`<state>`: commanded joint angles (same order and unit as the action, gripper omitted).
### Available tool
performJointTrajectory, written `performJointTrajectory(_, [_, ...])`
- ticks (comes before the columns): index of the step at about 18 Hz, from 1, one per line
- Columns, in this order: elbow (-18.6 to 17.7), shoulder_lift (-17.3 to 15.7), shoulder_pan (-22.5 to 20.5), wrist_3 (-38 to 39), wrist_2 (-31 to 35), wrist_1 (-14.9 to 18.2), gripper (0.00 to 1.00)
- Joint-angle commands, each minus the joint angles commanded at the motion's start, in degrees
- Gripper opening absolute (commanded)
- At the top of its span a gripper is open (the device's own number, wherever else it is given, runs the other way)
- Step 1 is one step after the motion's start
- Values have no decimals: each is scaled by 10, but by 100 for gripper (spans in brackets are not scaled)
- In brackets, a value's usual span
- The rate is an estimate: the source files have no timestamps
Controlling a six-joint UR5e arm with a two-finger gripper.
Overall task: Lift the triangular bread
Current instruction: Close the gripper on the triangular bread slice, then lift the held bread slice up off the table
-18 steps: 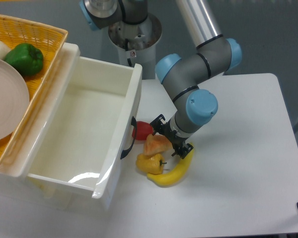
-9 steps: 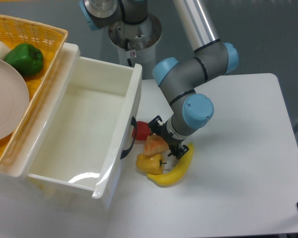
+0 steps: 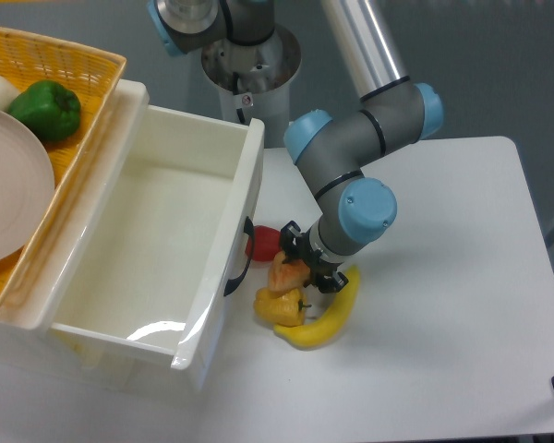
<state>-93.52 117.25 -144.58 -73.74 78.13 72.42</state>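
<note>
One arm reaches down over the white table (image 3: 443, 305), and its gripper (image 3: 305, 261) sits low on the triangular bread (image 3: 287, 275), a black finger showing on either side of the wedge. The jaws stand astride the bread, but whether they press on it or merely bracket it cannot be told from this view. The bread lies on the table directly between and just under the fingers, its orange-tan crust and paler peach face partly hidden by them. Touching the bread on its near side, just below the jaws, is a lumpy yellow pepper (image 3: 279, 305) with a short dark stem. A banana (image 3: 325, 322) curves along the table on the jaws' right and lower side, its upper tip close to the right-hand finger and its lower end tucked against the pepper. A small round red item (image 3: 263, 242) lies just up and to the left of the jaws, near the bread and hard against the wall of a white bin (image 3: 249, 185). That bin stands to the left of the jaws, with a black handle on the wall that faces them. Farther left and well apart from the jaws, a yellow woven basket (image 3: 83, 65) holds a green pepper (image 3: 44, 109), a pale plate (image 3: 9, 185) and a white rounded thing at its edge. No brand, label or writing can be read anywhere; a small reddish mark on the arm's grey base column (image 3: 249, 65) is too small to make out.
</note>
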Motion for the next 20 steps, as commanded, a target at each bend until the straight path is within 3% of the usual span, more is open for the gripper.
performJointTrajectory(12, [41, 3, -10, -6, 2, 10, 19])
performJointTrajectory(17, [45, -8, -20, -32, 1, 37, 19])
performJointTrajectory(20, [70, -9, -22, -51, 5, 56, 19])
